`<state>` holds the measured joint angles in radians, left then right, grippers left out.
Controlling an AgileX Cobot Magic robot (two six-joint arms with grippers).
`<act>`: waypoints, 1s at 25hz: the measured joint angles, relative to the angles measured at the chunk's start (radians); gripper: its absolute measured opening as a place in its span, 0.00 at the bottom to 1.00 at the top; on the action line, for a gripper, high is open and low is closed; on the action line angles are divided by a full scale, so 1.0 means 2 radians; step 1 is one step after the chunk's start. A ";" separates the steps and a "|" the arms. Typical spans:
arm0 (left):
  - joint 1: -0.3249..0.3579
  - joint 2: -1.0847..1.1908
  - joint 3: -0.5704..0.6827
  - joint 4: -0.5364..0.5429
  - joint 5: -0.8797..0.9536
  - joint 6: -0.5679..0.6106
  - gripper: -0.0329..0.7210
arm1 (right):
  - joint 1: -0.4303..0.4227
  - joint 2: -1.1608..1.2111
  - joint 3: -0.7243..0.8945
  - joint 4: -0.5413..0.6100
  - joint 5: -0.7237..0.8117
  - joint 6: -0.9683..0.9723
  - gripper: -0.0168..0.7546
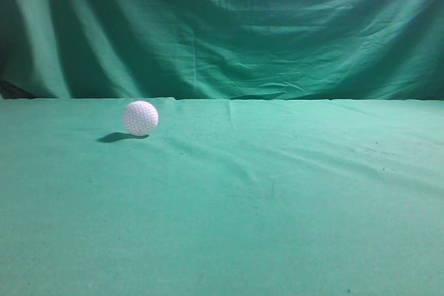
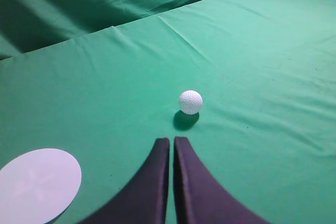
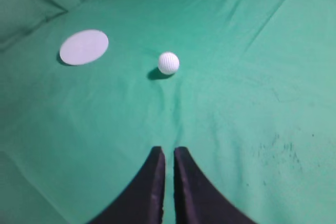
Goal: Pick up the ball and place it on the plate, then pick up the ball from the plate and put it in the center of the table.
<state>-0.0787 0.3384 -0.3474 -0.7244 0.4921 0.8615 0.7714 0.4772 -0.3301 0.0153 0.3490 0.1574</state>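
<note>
Dark fingers of the left gripper (image 2: 171,142) fill the bottom of the left wrist view, pressed nearly together with only a slit between them and nothing held. Just past their tips the ball (image 2: 190,102) sits on the table (image 2: 273,77), apart from the fingers. To the lower left lies the plate (image 2: 38,183) — flat, white, well apart from the ball. Likewise the right gripper (image 3: 168,152) is closed to a thin gap, empty, with the ball (image 3: 168,62) farther off — between it and the plate (image 3: 84,46).
</note>
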 joint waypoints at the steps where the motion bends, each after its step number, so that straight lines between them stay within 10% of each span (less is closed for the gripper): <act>1: 0.000 0.000 0.000 0.000 0.000 0.000 0.04 | 0.000 0.000 0.000 0.002 -0.003 0.001 0.10; 15: 0.000 0.000 0.000 0.000 0.000 0.000 0.04 | -0.008 -0.011 0.000 -0.056 0.002 -0.008 0.10; 25: 0.000 0.000 0.000 0.000 0.000 0.000 0.04 | -0.236 -0.122 0.000 -0.068 0.083 -0.013 0.10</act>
<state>-0.0787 0.3384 -0.3474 -0.7244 0.4921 0.8615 0.2995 0.2332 -0.3301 -0.1215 0.5152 0.1309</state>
